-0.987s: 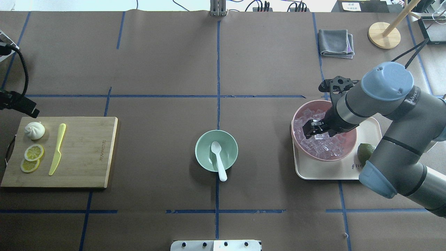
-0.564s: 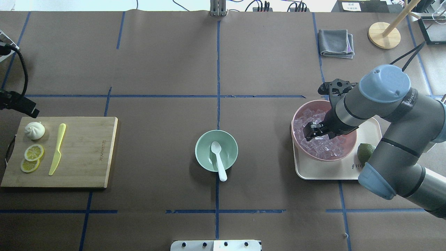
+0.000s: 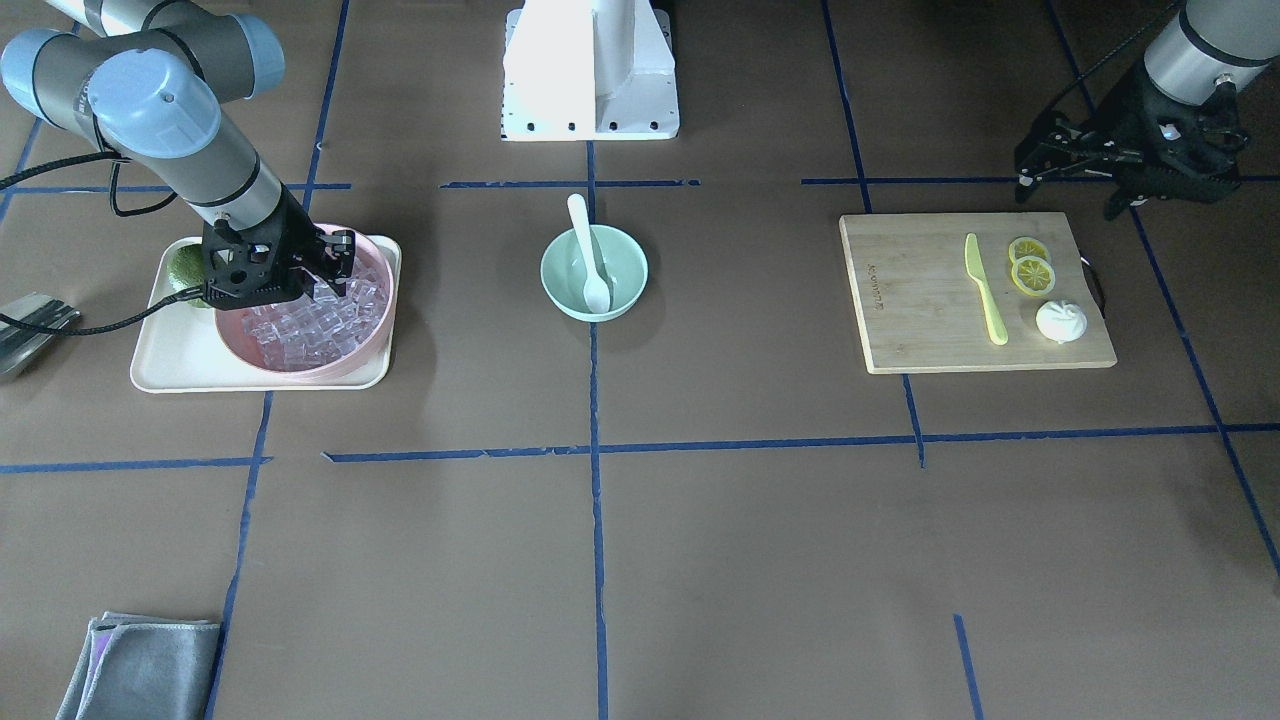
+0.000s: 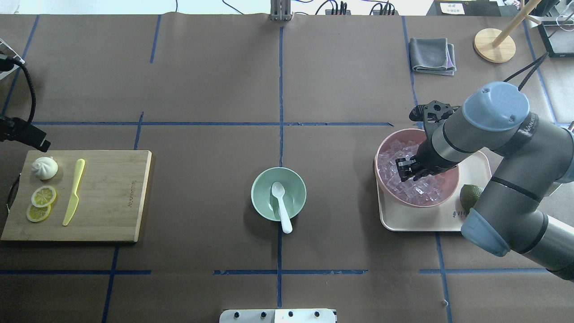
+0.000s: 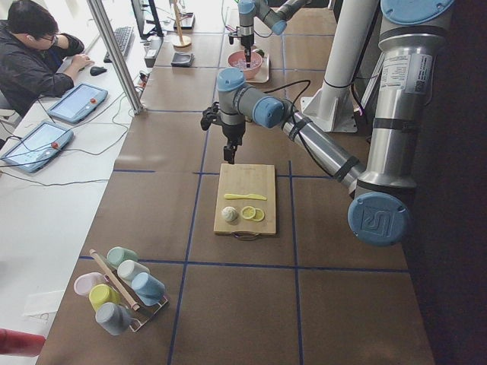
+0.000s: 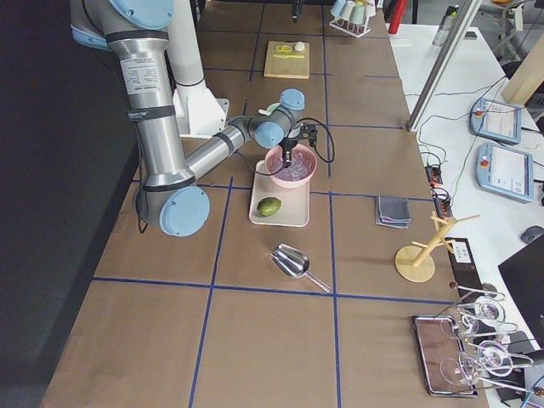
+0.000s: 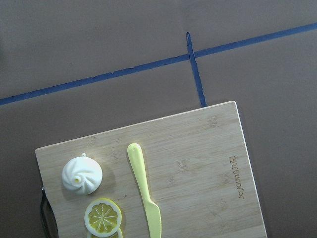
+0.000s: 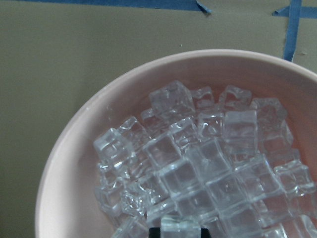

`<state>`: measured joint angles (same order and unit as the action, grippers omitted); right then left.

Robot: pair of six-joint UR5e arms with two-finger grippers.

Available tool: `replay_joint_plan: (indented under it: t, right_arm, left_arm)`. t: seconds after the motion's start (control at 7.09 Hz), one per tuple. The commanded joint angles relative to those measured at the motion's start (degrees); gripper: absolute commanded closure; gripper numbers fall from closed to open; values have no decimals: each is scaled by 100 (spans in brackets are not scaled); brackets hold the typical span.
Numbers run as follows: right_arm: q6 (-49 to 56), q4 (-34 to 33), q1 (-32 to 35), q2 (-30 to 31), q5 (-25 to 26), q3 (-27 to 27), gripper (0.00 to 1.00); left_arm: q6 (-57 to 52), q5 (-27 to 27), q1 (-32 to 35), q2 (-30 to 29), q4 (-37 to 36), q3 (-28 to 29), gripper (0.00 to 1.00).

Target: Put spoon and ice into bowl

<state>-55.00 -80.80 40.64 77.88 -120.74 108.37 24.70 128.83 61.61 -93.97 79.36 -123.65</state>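
Right claw (image 4: 407, 169): lowered into the pink bowl (image 4: 381, 148), which sits on the tray (image 4: 421, 224) near the counter's right end. Compared with a second ago, the jaws are seen drawn noticeably closer together, with the claw shifted slightly further in over the heap. In the right wrist view one ice cube (image 8: 181, 229) is framed between the two dark fingertips at the bottom edge, so the claw is judged to be closing on that cube. The contact itself is cropped, and a firm hold cannot be confirmed.

Left claw (image 5: 230, 156): held above the counter just beyond the cutting board (image 4: 112, 193) at the left end. It is wide open.

Spoon (image 4: 281, 204): already lying in the mint bowl (image 4: 258, 188), midway between the counter's left and right ends. Its scoop is inside and its handle rests over the rim on the robot's side. That half of the task is judged done.

Meaning: the grasp phase of the ice step appears still under way. A lift clear of the pink rim and a carry toward the mint bowl are judged to be needed next. The cube looks slick and may slip.
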Motion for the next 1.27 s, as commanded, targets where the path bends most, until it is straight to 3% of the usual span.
replay_joint_plan:
  t: [0.0,0.28,0.56,0.85,1.13]
  right_arm:
    - [-11,3,49,8,-150,113,100]
    - [-20,-93,312,-35,-511,438,100]
    - [-98,-679,155,-813,-416,343,100]
    - [-710,-920,-229,-1579,-92,194,100]
    - [-1300,-911,-905,-2326,662,-244,100]
  left_arm:
    - [9,2,-9,-7,0,7,0]
    - [0,-6,0,2,-9,7,0]
    - [-52,-15,104,81,-9,16,0]
    - [-1364,-33,612,230,-418,191,0]
    - [-2788,98,1490,257,-518,759,0]
